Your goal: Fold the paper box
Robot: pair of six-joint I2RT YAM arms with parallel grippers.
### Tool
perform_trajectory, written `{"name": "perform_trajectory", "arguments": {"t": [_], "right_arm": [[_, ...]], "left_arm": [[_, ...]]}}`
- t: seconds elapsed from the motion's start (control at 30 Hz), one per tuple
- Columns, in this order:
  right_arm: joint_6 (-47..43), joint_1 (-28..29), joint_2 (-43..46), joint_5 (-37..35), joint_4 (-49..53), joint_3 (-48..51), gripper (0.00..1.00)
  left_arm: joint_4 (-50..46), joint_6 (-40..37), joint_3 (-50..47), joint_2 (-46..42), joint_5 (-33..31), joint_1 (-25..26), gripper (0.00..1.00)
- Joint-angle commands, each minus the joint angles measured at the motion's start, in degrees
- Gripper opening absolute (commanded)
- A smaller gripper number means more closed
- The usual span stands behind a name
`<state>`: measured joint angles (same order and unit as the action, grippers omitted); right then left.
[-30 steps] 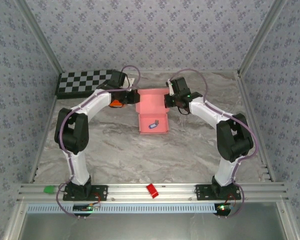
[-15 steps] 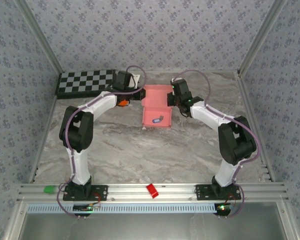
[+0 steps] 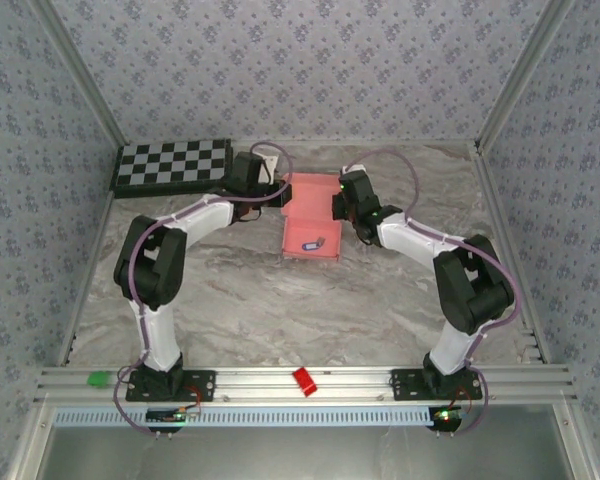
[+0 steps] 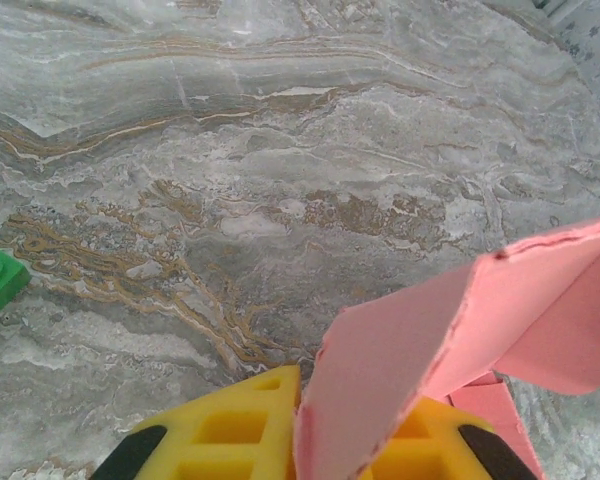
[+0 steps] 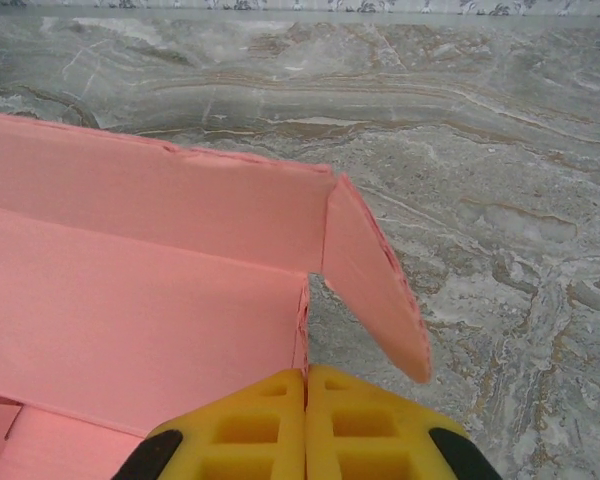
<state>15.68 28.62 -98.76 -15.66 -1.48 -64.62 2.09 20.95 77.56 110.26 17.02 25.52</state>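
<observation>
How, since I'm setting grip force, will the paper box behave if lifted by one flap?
Probably floppy: the paper box is thin card, its flap bowed. Likely light, sliding easily on the smooth table. Edges look ragged, so may tear.

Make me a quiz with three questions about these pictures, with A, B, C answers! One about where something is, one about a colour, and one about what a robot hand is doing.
1. Where is the checkerboard?
A) far left corner of the table
B) middle
C) near right corner

2. What colour is the paper box?
A) blue
B) pink
C) green

3. The left gripper is:
A) wide open
B) shut on the paper box
C) shut on nothing

Answers:
1 A: it lies far left in the top view.
2 B: the card is pink in every view.
3 B: pink card is pinched between its yellow fingers.
</observation>
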Motion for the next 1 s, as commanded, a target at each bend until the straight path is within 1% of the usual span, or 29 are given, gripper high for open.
{"name": "perform_trajectory", "arguments": {"t": [0.0, 0.3, 0.6, 0.7, 0.97], "right_arm": [[1.7, 0.5, 0.9, -3.0, 0.3, 0.9, 0.09], [2.2, 1.0, 0.7, -4.0, -0.5, 0.9, 0.17], [2.6, 1.2, 0.2, -2.6, 0.3, 0.3, 0.20], [2.8, 1.2, 0.2, -1.6, 0.3, 0.3, 0.19], [4.0, 1.5, 0.2, 0.6, -0.5, 0.4, 0.11]], "left_arm": [[2.2, 0.9, -0.6, -3.0, -2.0, 0.2, 0.15], [2.8, 0.8, -3.4, -4.7, -3.5, 0.3, 0.19], [2.5, 1.0, -4.2, -5.3, -3.3, 0.3, 0.18], [2.3, 1.1, -4.2, -5.3, -3.4, 0.3, 0.17], [4.2, 2.8, -6.0, -6.2, -3.9, 0.7, 0.12]]}}
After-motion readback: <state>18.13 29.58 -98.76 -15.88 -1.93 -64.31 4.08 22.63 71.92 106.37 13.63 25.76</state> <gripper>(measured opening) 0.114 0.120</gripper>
